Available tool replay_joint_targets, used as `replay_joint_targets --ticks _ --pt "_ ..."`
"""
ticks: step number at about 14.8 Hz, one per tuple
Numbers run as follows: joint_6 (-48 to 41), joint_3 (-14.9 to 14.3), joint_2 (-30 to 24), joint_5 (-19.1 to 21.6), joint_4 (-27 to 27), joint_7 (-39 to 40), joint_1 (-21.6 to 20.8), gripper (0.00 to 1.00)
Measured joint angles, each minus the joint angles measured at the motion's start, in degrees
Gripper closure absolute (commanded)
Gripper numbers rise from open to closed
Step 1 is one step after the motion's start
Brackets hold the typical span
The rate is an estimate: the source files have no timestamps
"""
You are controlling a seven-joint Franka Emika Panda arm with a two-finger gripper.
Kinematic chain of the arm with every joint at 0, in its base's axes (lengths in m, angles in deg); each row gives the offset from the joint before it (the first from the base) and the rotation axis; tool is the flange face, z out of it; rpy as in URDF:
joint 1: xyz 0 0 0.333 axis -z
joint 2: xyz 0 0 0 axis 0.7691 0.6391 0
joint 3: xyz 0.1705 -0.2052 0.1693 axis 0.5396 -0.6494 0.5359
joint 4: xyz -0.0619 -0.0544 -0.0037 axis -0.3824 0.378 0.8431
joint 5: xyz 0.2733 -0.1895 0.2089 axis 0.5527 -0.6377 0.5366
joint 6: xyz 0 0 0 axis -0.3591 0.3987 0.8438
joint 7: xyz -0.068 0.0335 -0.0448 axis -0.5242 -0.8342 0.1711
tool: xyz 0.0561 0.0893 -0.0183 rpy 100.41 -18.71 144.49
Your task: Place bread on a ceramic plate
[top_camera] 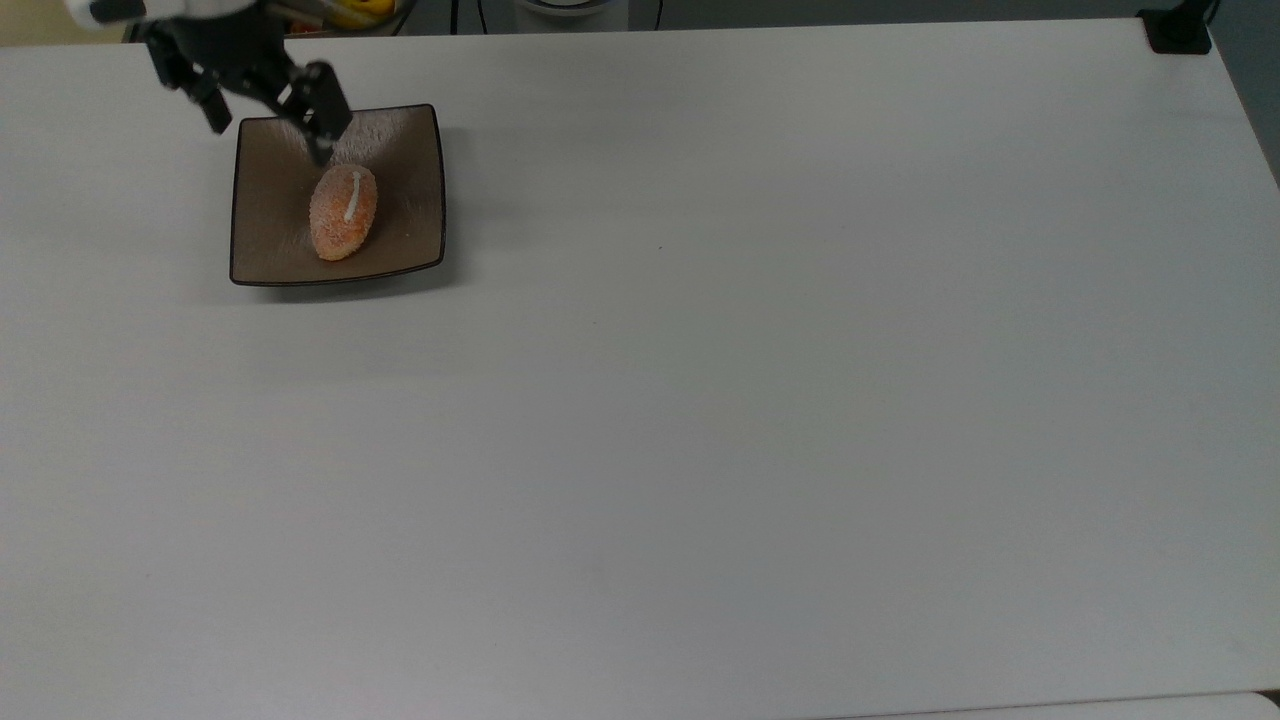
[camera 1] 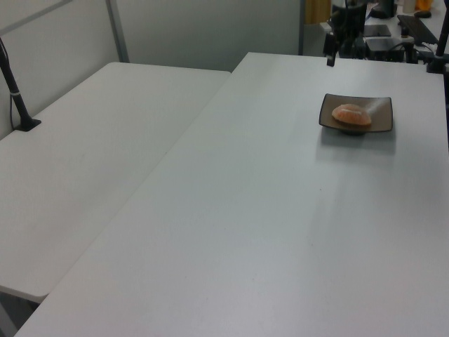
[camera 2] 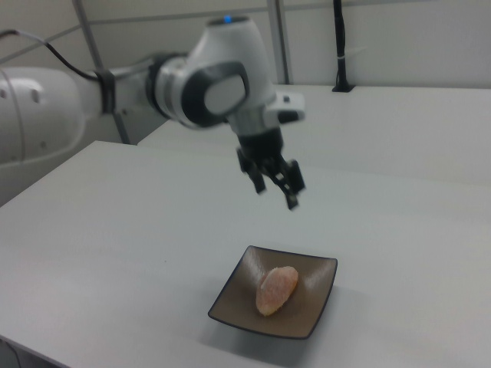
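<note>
I see the bread [top_camera: 343, 212] lying on the plate [top_camera: 262, 215], long axis toward the gripper [top_camera: 265, 108], which hangs above the plate's far edge, fingers spread and empty.

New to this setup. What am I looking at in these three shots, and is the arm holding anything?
It is one white robot arm with a two-finger gripper at its end, filmed by three fixed cameras. The top view looks straight down on the white table; the left view and right view look across it from opposite sides. On the table sits a square brown plate, and on it lies the bread, a small orange bun with a white stripe. The gripper hangs open in the air above the plate, holding nothing and touching nothing. So the bread is already on the plate.
</note>
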Motion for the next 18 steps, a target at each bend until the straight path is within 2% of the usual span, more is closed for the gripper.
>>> replay_joint_targets --ticks 3,5,9,13,18 --pt "-6.3 1.0 -2.5 4.1 3.1 -0.5 -0.8 0.00" --pt "-8.1 1.5 -4.2 4.8 3.2 -0.7 -2.8 0.00" --pt "-9.5 2.6 -5.3 4.6 2.9 -2.3 -7.6 0.00" --pt "-10.3 2.6 -5.3 1.4 2.9 -2.6 -11.2 0.00" --pt "-12.8 2.7 -5.5 1.0 2.9 -2.8 -13.5 0.00"
